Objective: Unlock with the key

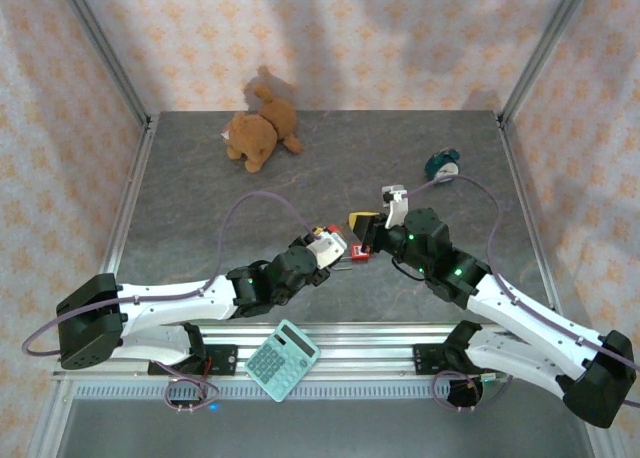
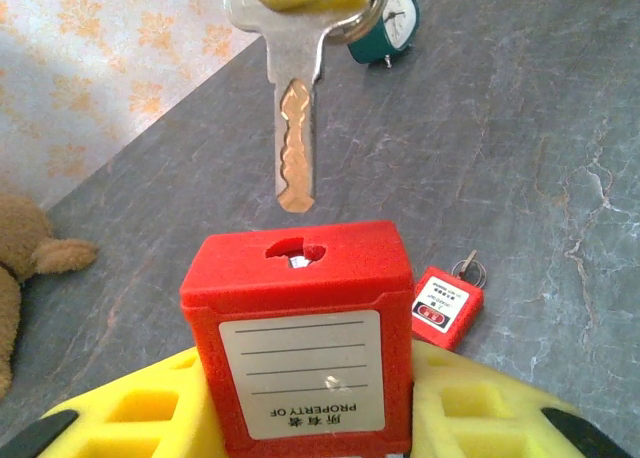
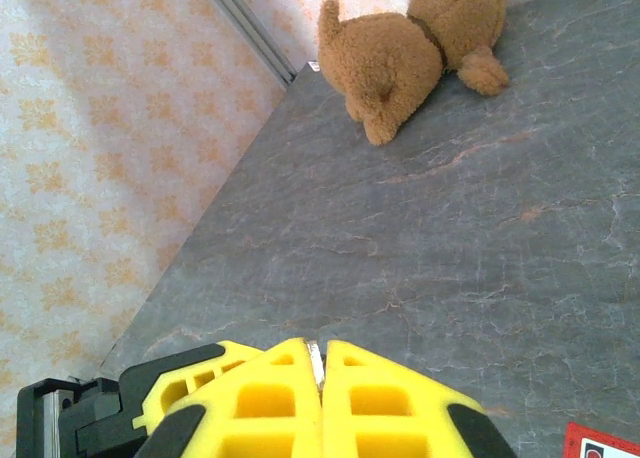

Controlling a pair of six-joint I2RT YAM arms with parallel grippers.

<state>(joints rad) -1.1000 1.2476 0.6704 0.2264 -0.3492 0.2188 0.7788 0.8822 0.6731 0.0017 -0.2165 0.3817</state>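
Squarely between the left jaws, gripped upright: red padlock (image 2: 300, 328), keyhole (image 2: 298, 250) up, midway between the surface's (image 2: 520, 158) side edges. Pinched by its head in the closed right jaws: key (image 2: 293, 128), tip just above the keyhole, not touching.

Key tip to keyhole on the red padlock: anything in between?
Nothing visible. The key, pinched in the right end effector, hangs tip-down just above the keyhole of the red padlock held by the left end effector, with only open air between. A second padlock lies on the table off to the side.
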